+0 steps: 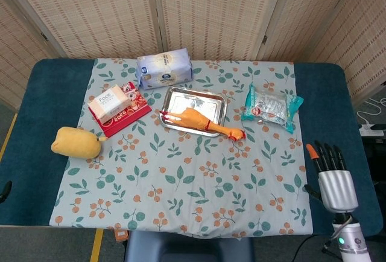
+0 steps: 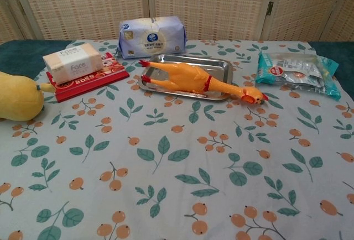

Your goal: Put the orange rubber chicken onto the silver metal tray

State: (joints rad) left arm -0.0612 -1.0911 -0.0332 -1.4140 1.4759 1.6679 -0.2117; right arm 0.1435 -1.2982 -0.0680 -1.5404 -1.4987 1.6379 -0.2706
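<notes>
The orange rubber chicken lies across the front rim of the silver metal tray. Its feet and body are over the tray, while its neck and head rest on the cloth past the tray's front right corner. My right hand is far from it at the table's near right edge, fingers straight and apart, holding nothing. Only a dark sliver shows at the left edge of the head view, perhaps my left hand. The chest view shows neither hand.
A yellow plush toy lies at the left. A tissue box on a red packet and a blue tissue pack sit behind. A teal snack bag lies right of the tray.
</notes>
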